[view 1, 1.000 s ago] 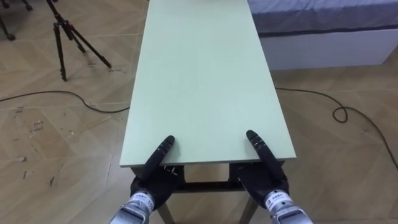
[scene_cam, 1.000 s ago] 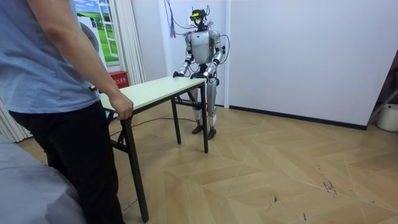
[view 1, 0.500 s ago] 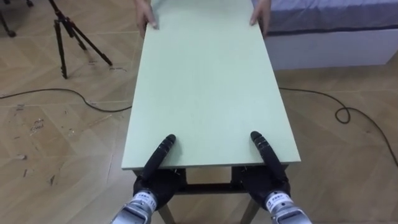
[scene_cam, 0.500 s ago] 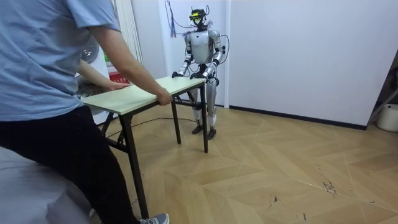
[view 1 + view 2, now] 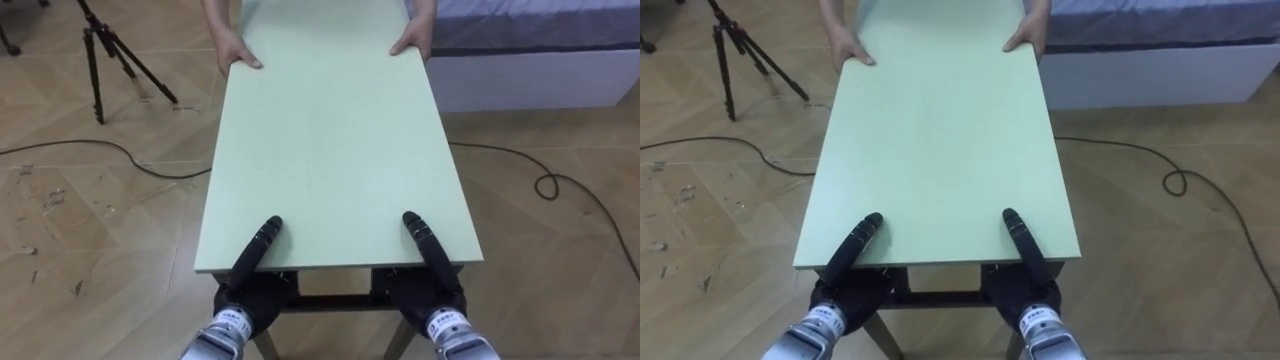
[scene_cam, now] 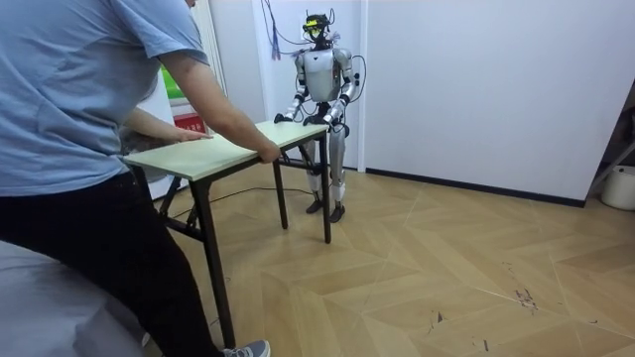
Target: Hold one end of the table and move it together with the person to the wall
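Note:
A long table (image 5: 330, 140) with a pale green top and black legs stretches away from me. My left hand (image 5: 262, 243) and right hand (image 5: 425, 245) grip its near edge, thumbs lying on top, palms and fingers beneath. At the far end a person's hands (image 5: 235, 52) hold the two side edges. In the room view I stand upright at my end of the table (image 6: 228, 149), near the white wall. The person (image 6: 89, 109), in a blue shirt, leans over the other end at the room view's left.
A black tripod (image 5: 105, 60) stands on the wooden floor to my left, with a dark cable (image 5: 100, 155) beside it. Another cable (image 5: 560, 185) loops on the right. A low white bed (image 5: 530, 70) with grey bedding lies at the far right.
The person at the far end has placed both hands, which now show in the eye view, on the table's side edges. My hands keep the same hold on the near edge.

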